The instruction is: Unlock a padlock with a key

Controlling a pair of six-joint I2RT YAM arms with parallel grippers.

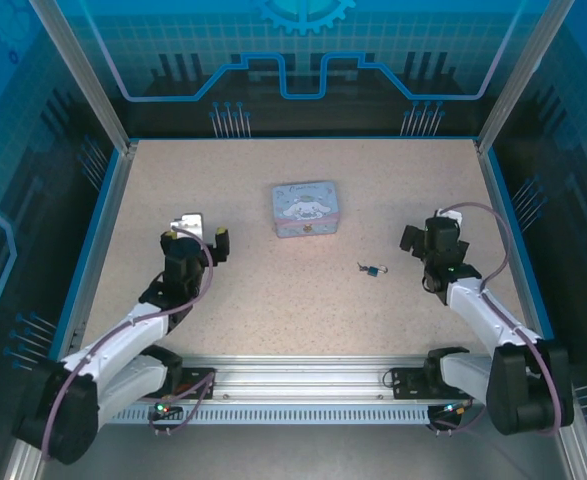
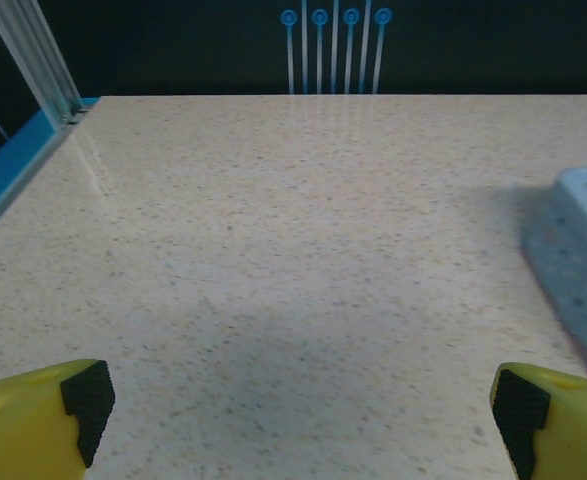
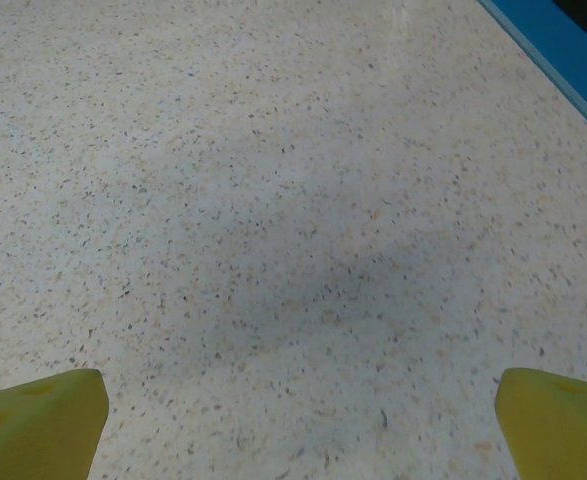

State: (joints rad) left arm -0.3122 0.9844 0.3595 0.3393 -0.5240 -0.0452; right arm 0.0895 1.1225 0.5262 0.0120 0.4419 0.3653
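Note:
The padlock (image 1: 373, 270) is a tiny dark piece with a bluish glint, lying on the speckled table right of centre. A thin dark bit (image 1: 361, 266) touches its left side; it is too small to tell whether this is the key. My right gripper (image 1: 428, 225) hovers open a short way right of and beyond the padlock, its yellow fingertips (image 3: 43, 425) spread wide over bare table with nothing between them (image 3: 298, 420). My left gripper (image 1: 205, 230) stands open at the left of the table, well apart from the padlock, with its pads (image 2: 88, 405) wide and empty (image 2: 298, 425).
A pastel blue-pink cartoon tin (image 1: 305, 208) sits shut at the middle back, and its corner (image 2: 583, 250) shows at the right of the left wrist view. Blue rails (image 1: 98, 235) border the table, with one close on the right (image 3: 553, 50).

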